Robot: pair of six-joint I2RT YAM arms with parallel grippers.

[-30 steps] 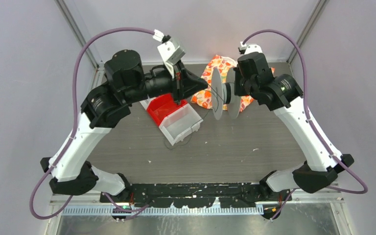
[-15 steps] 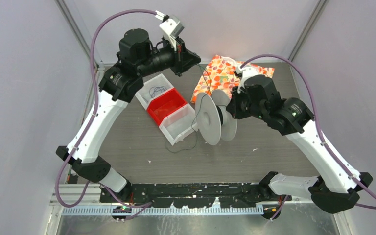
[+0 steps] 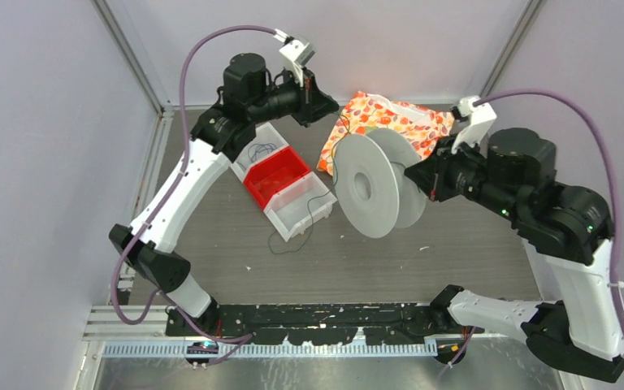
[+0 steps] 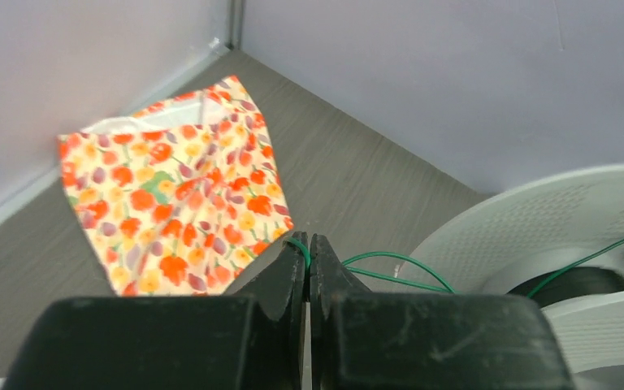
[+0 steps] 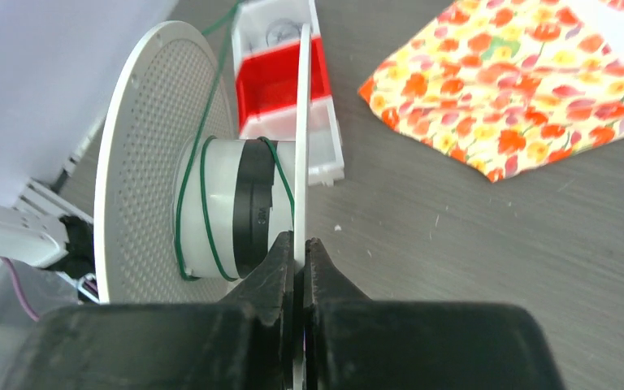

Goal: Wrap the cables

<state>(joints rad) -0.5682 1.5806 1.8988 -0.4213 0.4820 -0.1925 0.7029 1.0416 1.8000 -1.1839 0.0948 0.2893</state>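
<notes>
The cable [image 4: 390, 258] is a thin green wire. My left gripper [image 4: 309, 250] is shut on it at the far side of the table, to the right of the bin's far end [image 3: 327, 108]. From there the cable [image 3: 335, 162] runs down to a white two-flange spool [image 3: 366, 191] held in the air. A few loose turns of cable [image 5: 203, 203] lie round the spool's hub. My right gripper [image 5: 299, 248] is shut on the edge of the spool's thin flange [image 5: 302, 122], at the spool's right side [image 3: 413, 175]. More cable [image 3: 292, 240] trails onto the table by the bin.
A red and clear compartment bin [image 3: 280, 183] sits left of the spool, with a coil of thin wire [image 3: 260, 150] in its far compartment. A floral cloth [image 3: 390, 122] lies at the far middle, under the left gripper's view [image 4: 171, 179]. Walls close off the back.
The right arm has carried the spool nearer and to the right, tilting it. The left gripper has moved back and left with the cable.
</notes>
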